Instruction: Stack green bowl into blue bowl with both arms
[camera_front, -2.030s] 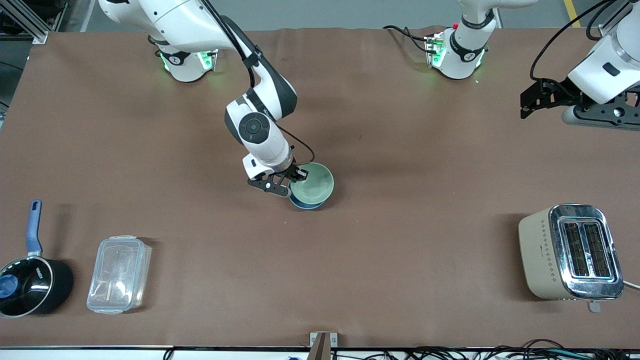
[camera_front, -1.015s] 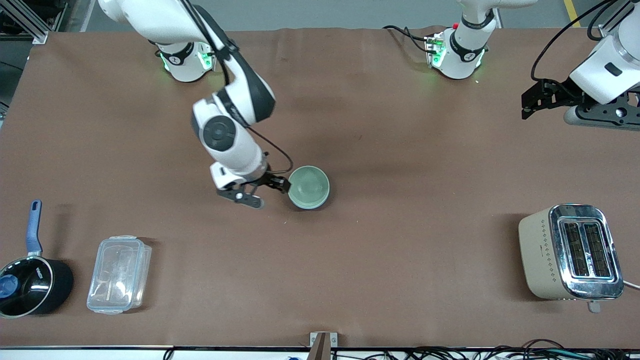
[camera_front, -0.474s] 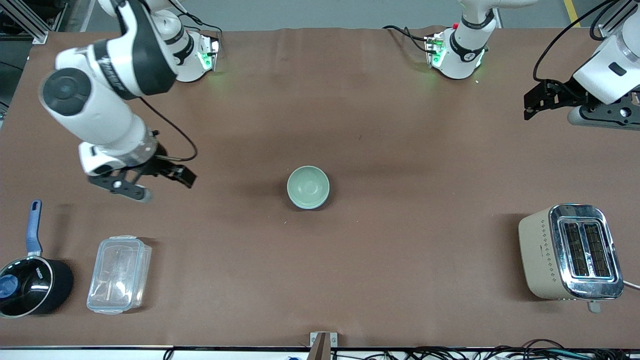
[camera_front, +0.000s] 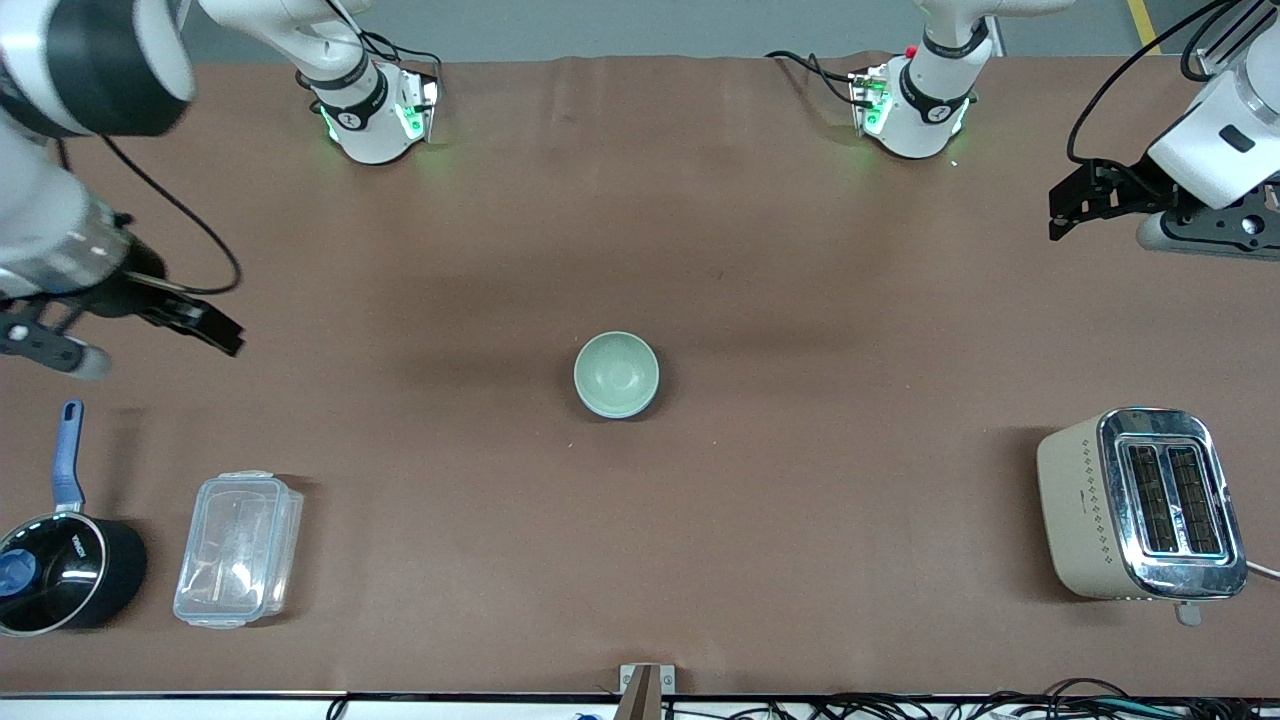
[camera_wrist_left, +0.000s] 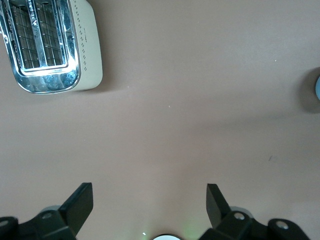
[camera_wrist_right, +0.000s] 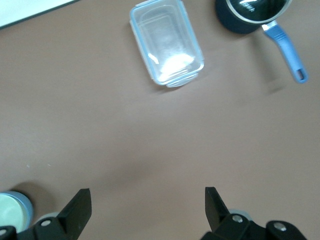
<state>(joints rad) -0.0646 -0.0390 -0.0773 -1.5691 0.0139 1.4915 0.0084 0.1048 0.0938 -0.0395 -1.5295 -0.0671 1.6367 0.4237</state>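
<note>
While both hands hover, brown table (camera_front: 800, 300) holds green bowl (camera_front: 616, 373).

Brown-covered table (camera_front: 760, 250) under even light, grey floor (camera_front: 640, 25) above

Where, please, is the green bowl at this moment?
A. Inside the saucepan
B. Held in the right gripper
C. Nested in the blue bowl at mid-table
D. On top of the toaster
C: the green bowl sits at mid-table with the blue bowl showing as a rim around it, while the right gripper and the left gripper are both open, empty and well away.
</note>
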